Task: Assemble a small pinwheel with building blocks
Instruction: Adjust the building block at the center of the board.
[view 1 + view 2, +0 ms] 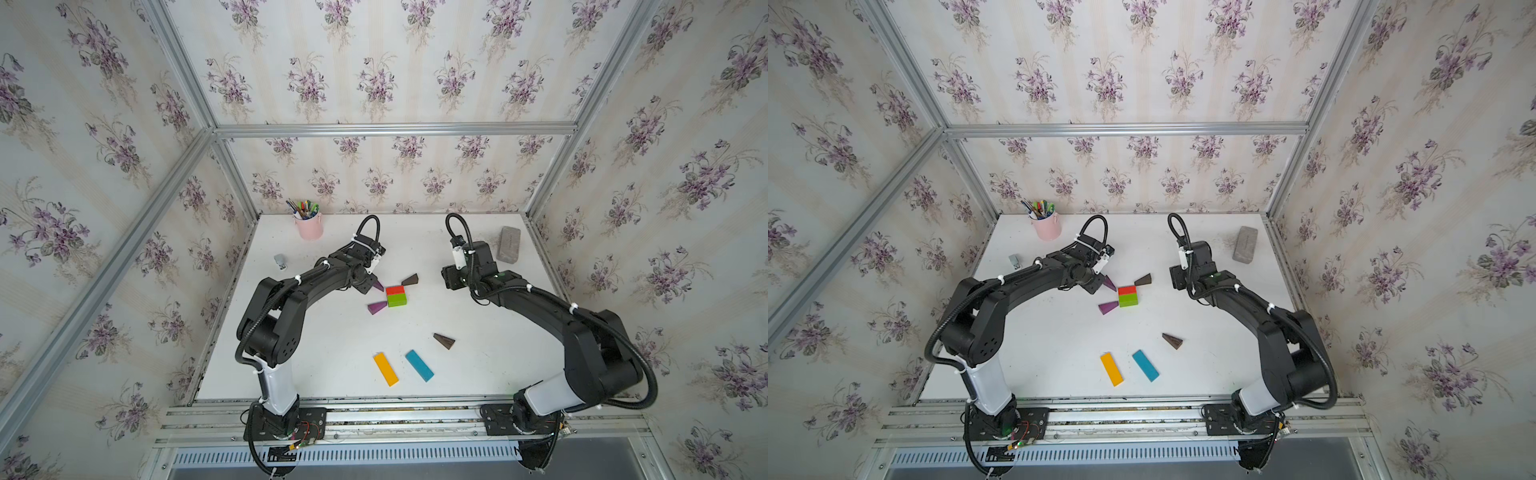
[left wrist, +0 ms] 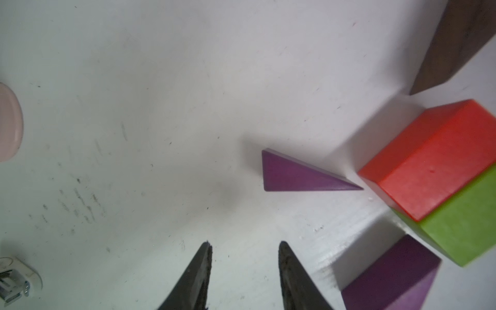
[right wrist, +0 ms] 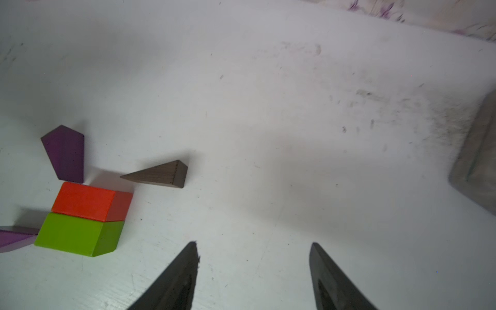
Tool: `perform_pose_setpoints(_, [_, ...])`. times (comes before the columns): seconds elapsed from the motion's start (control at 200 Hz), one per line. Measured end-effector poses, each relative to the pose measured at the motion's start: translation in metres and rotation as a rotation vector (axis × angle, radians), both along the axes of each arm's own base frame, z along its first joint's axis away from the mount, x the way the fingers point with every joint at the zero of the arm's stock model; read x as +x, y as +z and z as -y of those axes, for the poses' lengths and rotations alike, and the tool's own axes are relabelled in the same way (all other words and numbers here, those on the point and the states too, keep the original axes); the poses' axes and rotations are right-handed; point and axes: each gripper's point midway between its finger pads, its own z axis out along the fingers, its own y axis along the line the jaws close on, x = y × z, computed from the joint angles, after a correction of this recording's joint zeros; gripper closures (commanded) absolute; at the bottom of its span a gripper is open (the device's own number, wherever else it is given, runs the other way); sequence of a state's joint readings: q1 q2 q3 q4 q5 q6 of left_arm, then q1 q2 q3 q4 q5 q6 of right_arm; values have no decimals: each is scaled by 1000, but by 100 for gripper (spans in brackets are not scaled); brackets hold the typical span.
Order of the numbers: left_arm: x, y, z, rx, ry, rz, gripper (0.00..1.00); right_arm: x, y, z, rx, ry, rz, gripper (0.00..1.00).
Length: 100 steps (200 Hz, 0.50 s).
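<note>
Centre pair: short red painted brick butts short green painted brick. Purple painted wedge and dark-brown wooden wedge point tips inward, likely as blades. Both released, empty: left gripper, right gripper.

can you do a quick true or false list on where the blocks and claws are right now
1. The red brick touches the green brick. True.
2. The left claw grips a purple wedge. False: its jaws stand apart and empty, and that wedge lies on the table ahead of it.
3. The yellow bar and blue bar are joined to the red and green bricks. False: both lie apart from them, near the front edge.
4. One brown wedge lies alone, touching no other block. True.
5. The right claw holds nothing. True.
</note>
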State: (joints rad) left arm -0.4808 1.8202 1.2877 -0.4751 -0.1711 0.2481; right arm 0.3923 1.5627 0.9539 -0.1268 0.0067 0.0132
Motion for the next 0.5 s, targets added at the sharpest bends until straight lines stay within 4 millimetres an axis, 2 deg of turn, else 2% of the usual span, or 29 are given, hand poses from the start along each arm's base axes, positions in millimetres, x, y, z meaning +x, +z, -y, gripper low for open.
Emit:
perform_pose_setpoints(0.075, [-5,19,0,-21,-2,34,55,-1,-20,-6,20,-3,-76,49])
perform_pose_setpoints(0.255, [-13,58,-2,-60,-24,113,51,-1,-44,-25,76,8,-173,51])
perform_pose_setpoints(0.415, [-21,67,-6,-52,-55,133,48,2,-53,-57,93,63,-208,54])
perform_pose_setpoints(0.45, [-22,67,-7,-49,-59,133,46,3,-56,-62,94,66,-217,56])
perform_pose_setpoints(0.5, [-24,66,-7,-51,-63,130,37,4,-60,-65,93,65,-231,57])
